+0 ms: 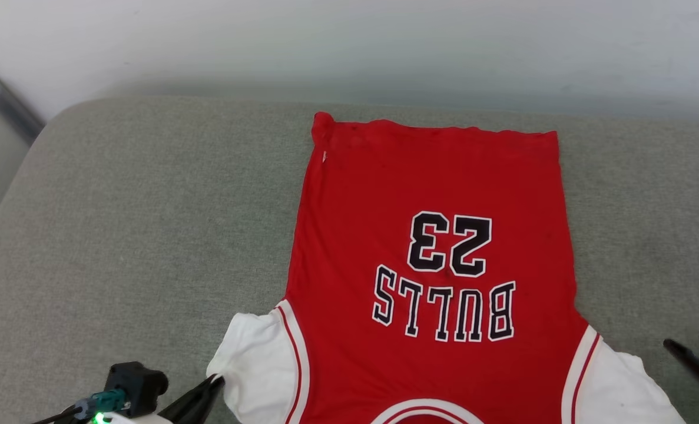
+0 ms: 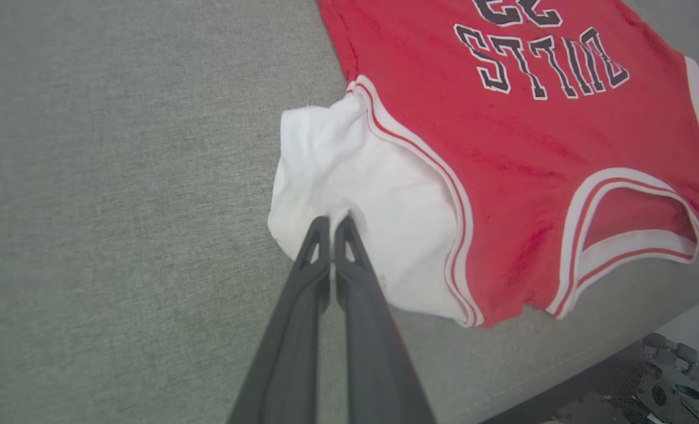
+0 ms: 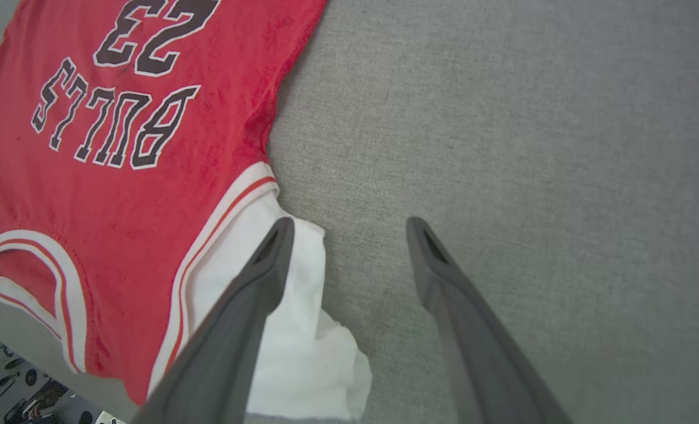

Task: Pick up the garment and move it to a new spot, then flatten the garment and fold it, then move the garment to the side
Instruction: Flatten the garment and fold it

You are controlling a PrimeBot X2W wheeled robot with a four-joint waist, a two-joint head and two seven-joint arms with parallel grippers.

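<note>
Red shirt (image 1: 431, 194) lay flat on cushion (image 1: 149, 206); left fingers (image 2: 324, 235) closed, pinching its white sleeve (image 2: 349, 171); right fingers (image 3: 275, 241) open beside the other sleeve (image 3: 302, 341).

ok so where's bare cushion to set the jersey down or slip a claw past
Widest bare patch: cushion left of the garment, out to its rounded corner. Narrower strip right of it. Crowded at the near edge: sleeves, left claw, right claw.

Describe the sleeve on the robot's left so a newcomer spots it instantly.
On the grey cushion lies a red garment, its collar nearest the robot. The white left sleeve juts from its near left corner. Unlike the right sleeve, it is pinched by the shut left gripper.
</note>
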